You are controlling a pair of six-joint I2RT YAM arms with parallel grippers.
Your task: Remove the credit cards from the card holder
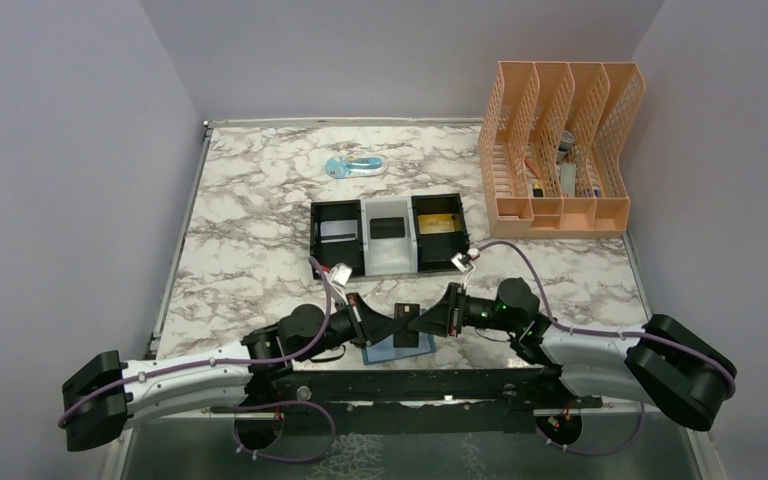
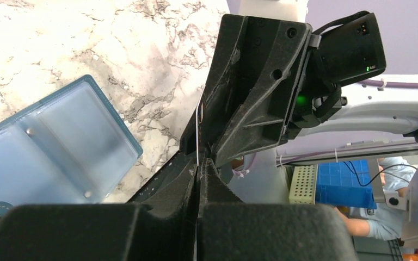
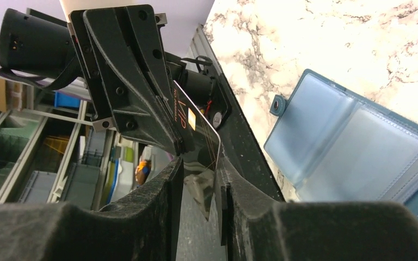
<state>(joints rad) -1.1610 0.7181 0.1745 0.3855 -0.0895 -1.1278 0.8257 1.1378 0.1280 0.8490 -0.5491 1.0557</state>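
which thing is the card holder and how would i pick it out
On the marble table, look nearer than the three-compartment tray, close to the near edge. The card holder lies open and flat there. It is teal-blue with pale see-through sleeves inside, whereas the tray is black and white.

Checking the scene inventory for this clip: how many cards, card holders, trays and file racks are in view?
Tray: 1
Cards: 4, one held, three in the tray
Card holder: 1
File rack: 1
Total: 7
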